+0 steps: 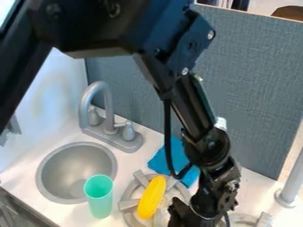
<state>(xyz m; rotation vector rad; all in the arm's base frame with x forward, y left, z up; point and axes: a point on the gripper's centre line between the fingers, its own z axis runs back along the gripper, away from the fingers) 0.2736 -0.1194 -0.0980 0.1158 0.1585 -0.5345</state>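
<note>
1. Yellow toy [152, 197]: on a stove burner [128, 204], just left of the pincer [184, 217]; how far open the pincer is, or whether it holds anything, I cannot tell.
2. White counter [142, 156] below it; grey panel [254, 97] and blue cloth [160, 162] behind.
3. Green cup [99, 201] upright, farther left, near the round sink [77, 166].
4. Counter edge [26, 208] far left; grey post [291, 181] right.
</note>
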